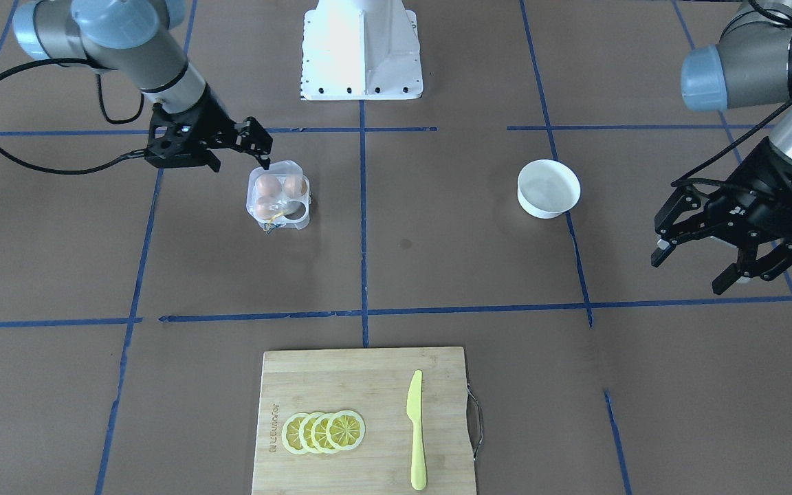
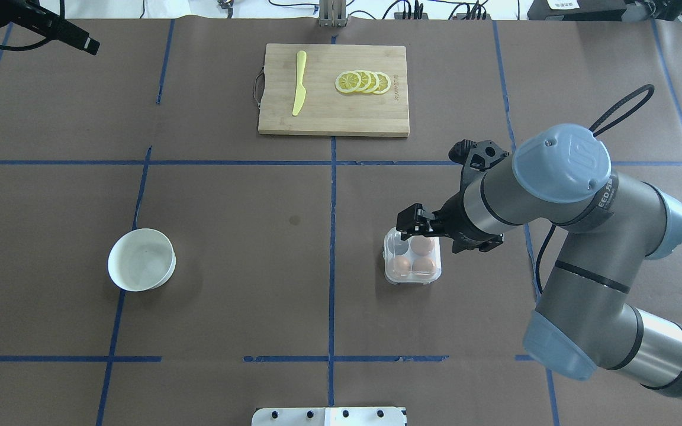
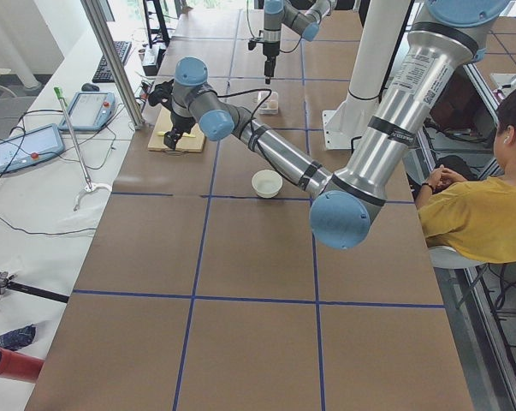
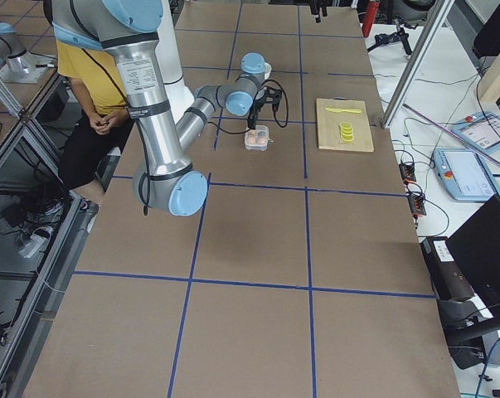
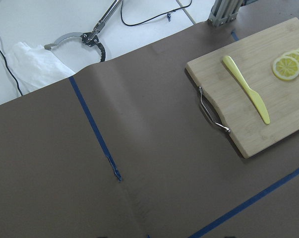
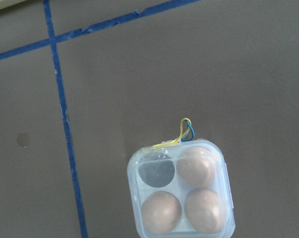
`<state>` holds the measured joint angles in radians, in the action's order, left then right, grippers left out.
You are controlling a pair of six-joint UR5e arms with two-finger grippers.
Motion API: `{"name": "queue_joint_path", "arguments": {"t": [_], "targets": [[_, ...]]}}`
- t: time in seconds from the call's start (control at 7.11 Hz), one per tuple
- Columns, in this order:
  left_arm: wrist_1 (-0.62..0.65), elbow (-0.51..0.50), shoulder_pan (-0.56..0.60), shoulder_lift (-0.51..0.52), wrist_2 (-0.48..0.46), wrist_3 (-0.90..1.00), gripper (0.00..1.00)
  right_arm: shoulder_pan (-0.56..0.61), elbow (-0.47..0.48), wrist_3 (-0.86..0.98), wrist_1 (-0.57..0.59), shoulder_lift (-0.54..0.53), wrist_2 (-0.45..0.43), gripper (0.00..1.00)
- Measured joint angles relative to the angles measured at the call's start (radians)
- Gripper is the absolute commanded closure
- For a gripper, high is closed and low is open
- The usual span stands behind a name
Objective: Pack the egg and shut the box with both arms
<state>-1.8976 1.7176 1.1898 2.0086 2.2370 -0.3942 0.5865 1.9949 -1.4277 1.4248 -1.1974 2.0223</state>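
The clear box (image 1: 279,197) sits on the table with three tan eggs (image 6: 195,166) in its cups; one cup (image 6: 156,172) is empty. Its lid looks down over the cups, and the yellow string (image 6: 181,136) hangs at the edge away from the robot. My right gripper (image 1: 263,159) hovers just above the box's robot-side edge, fingers wide open; it also shows in the overhead view (image 2: 415,223) over the box (image 2: 412,260). My left gripper (image 1: 695,268) is open and empty, high and far off to the side.
An empty white bowl (image 1: 548,189) stands on my left side of the table. A bamboo cutting board (image 1: 313,385) with lemon slices (image 1: 324,432) and a yellow knife (image 1: 415,430) lies at the far middle. The white pedestal (image 1: 361,48) is at the near edge.
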Motion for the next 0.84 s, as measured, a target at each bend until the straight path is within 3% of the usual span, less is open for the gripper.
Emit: {"name": "queue_joint_path", "arguments": {"t": [0.14,0.28,0.42,0.84], "targets": [[0.0,0.0,0.003,0.0,0.001,0.001,0.17,0.022,0.006,-0.004,0.016,0.009,0.014,0.0],[0.0,0.0,0.011,-0.002,0.006,0.002,0.03,0.052,0.006,-0.003,0.021,0.008,0.025,0.0],[0.0,-0.003,0.018,-0.004,0.011,0.003,0.01,0.093,0.001,0.019,0.024,-0.007,0.037,0.0],[-0.001,-0.009,0.052,-0.067,-0.025,0.081,0.01,0.328,-0.082,0.361,0.023,-0.121,0.136,0.0]]}}
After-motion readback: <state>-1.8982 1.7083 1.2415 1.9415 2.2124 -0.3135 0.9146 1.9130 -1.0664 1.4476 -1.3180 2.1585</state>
